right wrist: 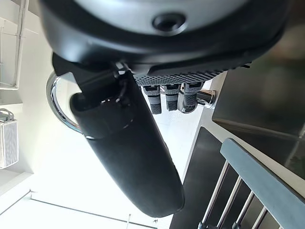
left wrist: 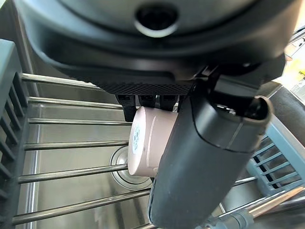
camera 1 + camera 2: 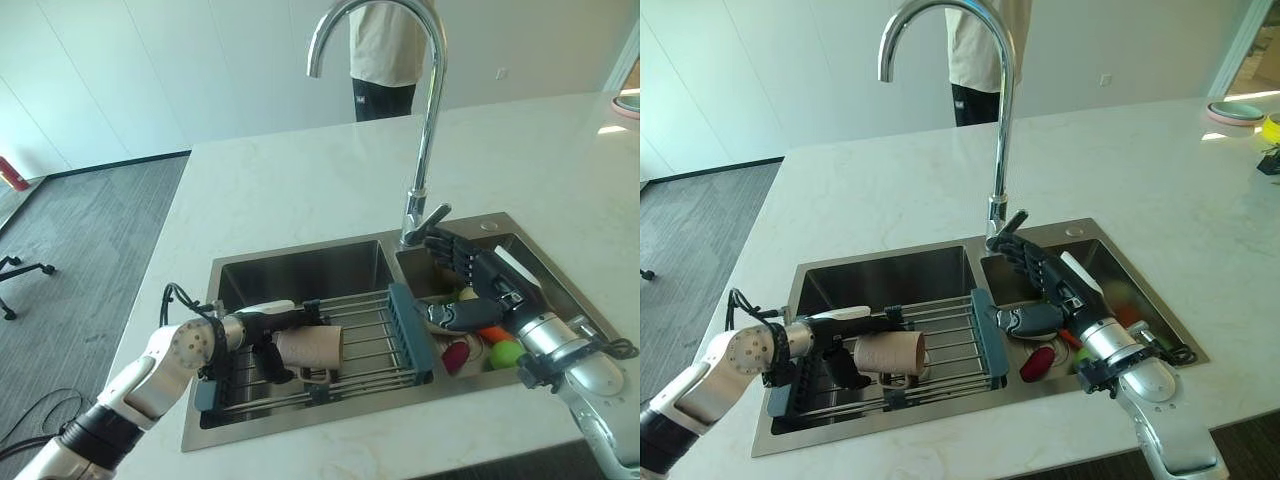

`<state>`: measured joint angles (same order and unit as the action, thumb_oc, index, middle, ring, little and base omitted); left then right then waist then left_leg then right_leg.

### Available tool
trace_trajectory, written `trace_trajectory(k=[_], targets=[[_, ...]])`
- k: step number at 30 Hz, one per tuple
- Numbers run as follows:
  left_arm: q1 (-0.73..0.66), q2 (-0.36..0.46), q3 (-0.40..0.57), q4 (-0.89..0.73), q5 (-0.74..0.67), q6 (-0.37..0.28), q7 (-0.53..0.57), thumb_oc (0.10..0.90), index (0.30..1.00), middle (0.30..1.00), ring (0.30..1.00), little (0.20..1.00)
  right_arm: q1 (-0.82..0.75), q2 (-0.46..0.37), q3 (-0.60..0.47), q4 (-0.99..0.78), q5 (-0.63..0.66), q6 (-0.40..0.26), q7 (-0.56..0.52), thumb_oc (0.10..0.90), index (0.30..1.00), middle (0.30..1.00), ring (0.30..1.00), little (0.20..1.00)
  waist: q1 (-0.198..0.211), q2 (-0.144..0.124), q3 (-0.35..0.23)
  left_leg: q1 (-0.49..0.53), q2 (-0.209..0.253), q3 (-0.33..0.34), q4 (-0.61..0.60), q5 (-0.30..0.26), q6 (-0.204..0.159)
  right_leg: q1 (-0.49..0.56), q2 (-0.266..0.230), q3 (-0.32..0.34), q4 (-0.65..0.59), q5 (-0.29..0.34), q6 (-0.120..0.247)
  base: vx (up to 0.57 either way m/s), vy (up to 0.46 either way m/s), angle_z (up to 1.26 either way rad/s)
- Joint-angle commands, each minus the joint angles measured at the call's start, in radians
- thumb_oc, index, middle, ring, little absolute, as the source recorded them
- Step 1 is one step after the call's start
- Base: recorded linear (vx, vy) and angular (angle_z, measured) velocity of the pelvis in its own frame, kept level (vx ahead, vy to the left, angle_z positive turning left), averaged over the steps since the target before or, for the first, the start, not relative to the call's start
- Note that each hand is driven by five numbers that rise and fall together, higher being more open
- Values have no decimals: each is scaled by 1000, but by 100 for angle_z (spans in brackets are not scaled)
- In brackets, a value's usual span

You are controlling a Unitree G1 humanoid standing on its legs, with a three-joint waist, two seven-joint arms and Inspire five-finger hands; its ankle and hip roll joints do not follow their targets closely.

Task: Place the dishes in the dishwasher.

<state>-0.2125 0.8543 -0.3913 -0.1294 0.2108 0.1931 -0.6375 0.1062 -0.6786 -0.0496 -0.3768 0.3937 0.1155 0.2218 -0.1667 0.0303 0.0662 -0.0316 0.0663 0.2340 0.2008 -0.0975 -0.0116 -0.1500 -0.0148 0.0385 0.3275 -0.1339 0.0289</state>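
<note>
Two hands are working over the sink (image 3: 300,262) at once. Starting at the left hand (image 3: 268,322), its fingers and thumb are curling round the pink mug (image 3: 311,349), which is lying on its side on the wire rack (image 3: 372,335) spanning the left basin; the left wrist view is showing the mug's base just past the thumb, with the drain visible below through the bars. The right hand (image 3: 1048,275) is hovering above the right basin with fingers straight and spread, holding nothing, just beside the base of the faucet (image 3: 997,140). Below it, some red, orange and green items are sitting in that basin, too cluttered to name with certainty. A person (image 3: 385,55) is standing beyond the counter (image 3: 300,190).

Judging from the grip, the mug is being clasped across its smooth round body rather than by the handle, so it could roll or slip between the bars as it is lifting. The right hand, being so near the faucet, could knock against it if it is swinging left.
</note>
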Motion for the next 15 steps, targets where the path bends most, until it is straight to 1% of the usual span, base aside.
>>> trace_trajectory(k=[1, 4, 5, 6, 7, 10, 12, 15], targets=[[-59, -15, 25, -17, -1, -16, 56, 800, 900, 900, 900, 900, -102, 4, -28, -75, 20, -114, 0, 800, 900, 900, 900, 900, -25, -1, -39, -24, 30, -9, 99, -104, 1, 38, -37, -73, -28, 6, 81, 0, 0, 0], [-53, -25, 21, -3, 4, -12, 69, 800, 900, 900, 900, 900, -102, 6, -27, -72, 18, -117, 3, 800, 900, 900, 900, 900, -26, -2, -39, -23, 31, -7, 99, -104, 1, 38, -36, -72, -28, 6, 80, 1, -1, -1], [-51, -28, 21, 0, 1, -5, 67, 773, 860, 860, 860, 860, -101, 7, -27, -72, 18, -119, 5, 800, 900, 900, 900, 900, -27, -2, -38, -23, 31, -6, 99, -104, 2, 38, -36, -71, -28, 6, 80, 0, 0, 0], [-44, -36, 23, 8, -11, 18, 89, 480, 420, 420, 420, 420, -100, 10, -31, -71, 17, -119, 10, 800, 900, 900, 900, 900, -27, -3, -39, -22, 32, -6, 99, -104, 1, 38, -35, -70, -28, 6, 80, 0, 0, 0], [-37, -46, 29, 16, -25, 32, 112, 400, 300, 300, 300, 300, -99, 11, -31, -74, 15, -116, 6, 800, 900, 900, 900, 900, -25, -4, -38, -22, 31, -7, 99, -104, 2, 39, -35, -72, -28, 5, 79, 0, 0, 0], [-7, -70, 37, 35, -7, 29, 119, 400, 300, 300, 300, 300, -93, 23, -31, -75, 4, -116, 7, 800, 900, 900, 900, 900, -21, -6, -38, -23, 31, -8, 99, -103, 2, 40, -34, -74, -28, 4, 77, 0, 0, 0], [-9, -83, 28, 49, -14, 35, 137, 400, 300, 300, 300, 300, -97, 23, -28, -71, 5, -117, 5, 800, 900, 900, 900, 900, -21, -8, -38, -23, 31, -9, 99, -104, 3, 40, -34, -74, -28, 4, 77, 0, 0, 0], [-4, -85, 41, 52, -42, 20, 170, 400, 300, 300, 300, 300, -91, 23, -31, -74, 6, -118, 7, 800, 900, 900, 900, 900, -21, -9, -37, -22, 31, -7, 99, -104, 2, 40, -35, -74, -28, 5, 77, 0, 0, 0]])
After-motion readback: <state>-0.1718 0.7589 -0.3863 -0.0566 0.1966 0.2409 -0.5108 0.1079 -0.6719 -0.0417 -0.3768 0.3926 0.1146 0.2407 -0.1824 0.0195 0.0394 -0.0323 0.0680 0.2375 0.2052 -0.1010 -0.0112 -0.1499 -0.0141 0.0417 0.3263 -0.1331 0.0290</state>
